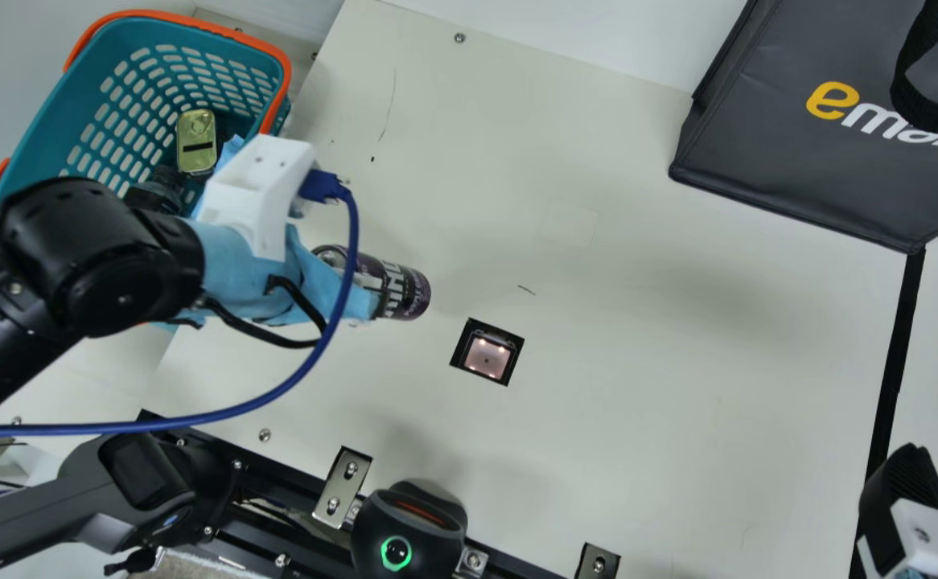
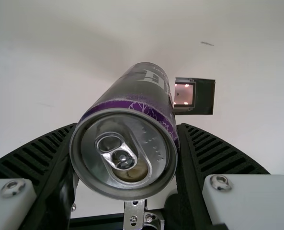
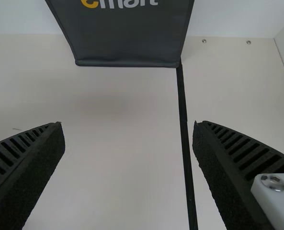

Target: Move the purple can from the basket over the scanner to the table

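Observation:
In the main view my left gripper [image 1: 376, 301] is shut on the purple can [image 1: 409, 293], held tilted between the basket [image 1: 51, 121] and the square scanner window [image 1: 487, 354]. The left wrist view shows the can [image 2: 124, 148] lid-first between the two ribbed fingers of the left gripper [image 2: 127, 143], with the scanner window [image 2: 185, 95] beside it. At the main view's lower right edge is part of my right gripper [image 1: 905, 490]. In the right wrist view the right gripper [image 3: 128, 143] stands open, its fingers wide apart over the table [image 3: 118, 182].
A dark bag [image 1: 791, 153] stands at the back right. The basket holds a yellow-green tin [image 1: 197, 141]. A black device with a green light [image 1: 409, 531] and metal brackets [image 1: 342, 486] line the near edge. A black strip [image 1: 891, 386] crosses the table's right side.

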Action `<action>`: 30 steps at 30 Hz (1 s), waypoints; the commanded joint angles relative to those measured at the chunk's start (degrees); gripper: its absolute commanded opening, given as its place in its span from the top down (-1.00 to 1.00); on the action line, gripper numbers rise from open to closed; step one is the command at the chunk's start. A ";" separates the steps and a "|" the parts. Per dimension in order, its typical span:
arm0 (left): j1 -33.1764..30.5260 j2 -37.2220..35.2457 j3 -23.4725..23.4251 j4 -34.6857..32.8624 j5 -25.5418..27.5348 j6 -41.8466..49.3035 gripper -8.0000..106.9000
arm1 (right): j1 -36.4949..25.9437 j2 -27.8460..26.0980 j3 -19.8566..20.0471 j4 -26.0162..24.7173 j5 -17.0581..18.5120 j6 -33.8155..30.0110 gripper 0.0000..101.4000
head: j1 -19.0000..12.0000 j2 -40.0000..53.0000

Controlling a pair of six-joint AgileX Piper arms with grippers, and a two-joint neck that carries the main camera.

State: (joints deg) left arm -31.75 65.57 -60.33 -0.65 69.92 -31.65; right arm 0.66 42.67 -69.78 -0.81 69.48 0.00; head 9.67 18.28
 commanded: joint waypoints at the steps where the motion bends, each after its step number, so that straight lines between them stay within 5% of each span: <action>1: -3.14 0.78 -0.02 1.60 -0.02 -1.03 1.00 | 0.00 0.00 0.00 0.00 0.00 0.00 -0.87 | -1.75 0.14; 30: -21.35 11.13 -3.19 8.77 -0.02 -9.78 1.00 | 0.00 0.00 0.00 0.00 0.00 0.00 -0.87 | -1.75 0.14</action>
State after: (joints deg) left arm -52.65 76.37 -63.45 8.00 69.86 -41.15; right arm 0.66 42.67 -69.78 -0.81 69.47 0.00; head 9.67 18.19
